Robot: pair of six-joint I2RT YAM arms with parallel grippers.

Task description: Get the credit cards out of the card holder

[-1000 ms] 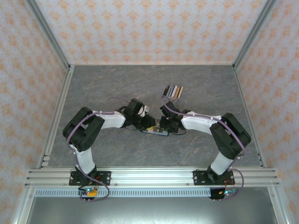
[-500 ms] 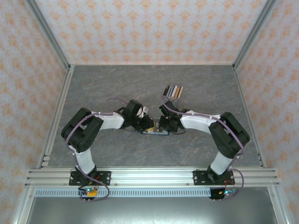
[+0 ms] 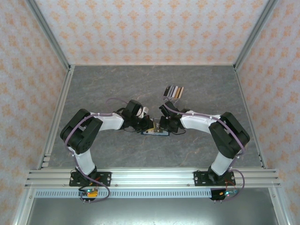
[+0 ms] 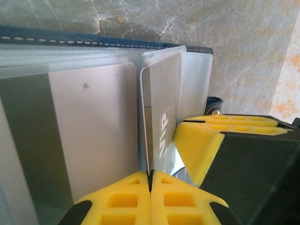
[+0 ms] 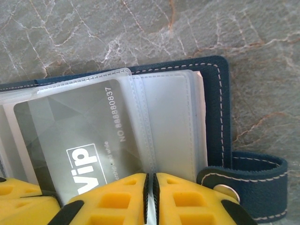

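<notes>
1. The holder (image 3: 155, 132) lies open in the middle of the frame and has hardly moved.
2. The left gripper (image 4: 150, 180) pinches the card (image 5: 84, 136). The right gripper (image 5: 151, 187) pinches a clear sleeve (image 5: 171, 117).
3. The card is not out yet.

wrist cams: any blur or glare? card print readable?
Right wrist: print on the silver VIP card reads sharply through the clear plastic sleeve, no strong glare; right pincer pads slightly soft. Left wrist: card at a steep angle, print foreshortened; left pincer pads soft. Top external: even light, navy-blue folding card holder tiny.
</notes>
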